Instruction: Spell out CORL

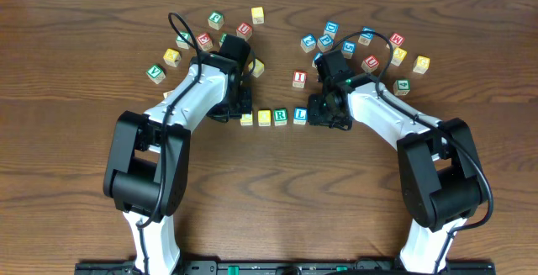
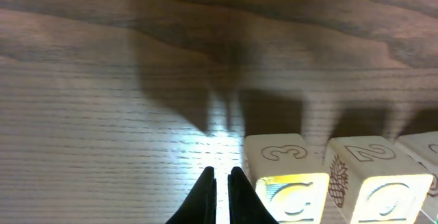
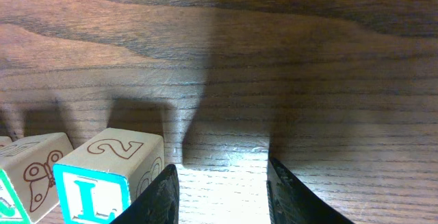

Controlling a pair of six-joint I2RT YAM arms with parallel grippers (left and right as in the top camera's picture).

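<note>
The left claw (image 2: 220, 195) is pressed together on nothing, with a yellow-topped wooden cube (image 2: 284, 183) just to its right. The right claw (image 3: 222, 196) stands spread and empty. A blue-lettered wooden L cube (image 3: 102, 183) sits just to its left, ending the row of four wooden letter cubes (image 1: 280, 116).

Lettered wooden cubes (image 1: 281, 117) on a glossy wood-grain table (image 1: 67, 56).

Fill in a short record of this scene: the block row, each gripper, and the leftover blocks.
Row: four small wooden cubes side by side: two yellow-topped cubes, green "R" cube, blue "L" cube
Left gripper: shut, empty, beside the row's yellow end
Right gripper: open, empty, beside the blue "L" cube
Leftovers: coloured letter cubes scattered on the brown wooden table
</note>
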